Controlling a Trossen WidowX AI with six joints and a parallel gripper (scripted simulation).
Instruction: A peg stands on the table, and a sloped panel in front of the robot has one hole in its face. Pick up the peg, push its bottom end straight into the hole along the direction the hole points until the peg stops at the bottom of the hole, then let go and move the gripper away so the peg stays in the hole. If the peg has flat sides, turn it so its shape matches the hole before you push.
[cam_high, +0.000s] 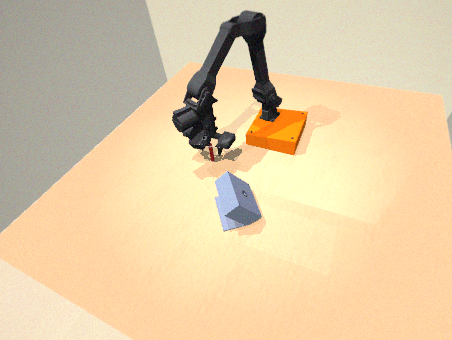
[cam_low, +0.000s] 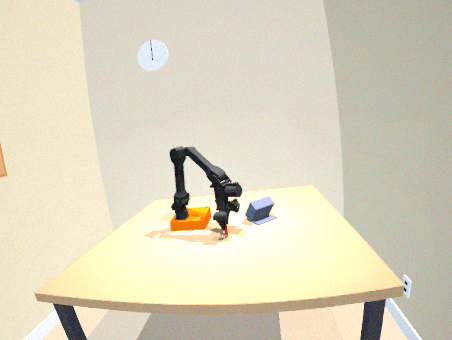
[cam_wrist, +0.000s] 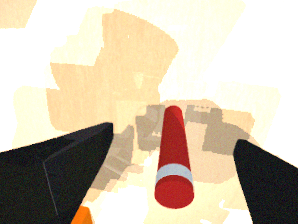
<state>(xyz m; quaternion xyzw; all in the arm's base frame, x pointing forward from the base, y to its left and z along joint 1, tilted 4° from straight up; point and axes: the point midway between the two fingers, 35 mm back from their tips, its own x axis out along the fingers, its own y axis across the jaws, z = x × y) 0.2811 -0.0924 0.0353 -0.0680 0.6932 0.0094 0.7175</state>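
A red round peg (cam_high: 212, 153) (cam_low: 226, 230) (cam_wrist: 173, 160) with a pale band near its top stands upright on the table. My gripper (cam_high: 213, 145) (cam_low: 223, 223) (cam_wrist: 173, 137) is lowered around it, one dark finger on each side. In the wrist view there are clear gaps between both fingers and the peg, so the gripper is open and not touching it. The blue-grey sloped panel (cam_high: 235, 200) (cam_low: 261, 209) stands on the table in front of the peg, with one small hole (cam_high: 244, 194) in its face.
The wooden table (cam_high: 350, 210) (cam_low: 280, 265) stretches wide on all sides.
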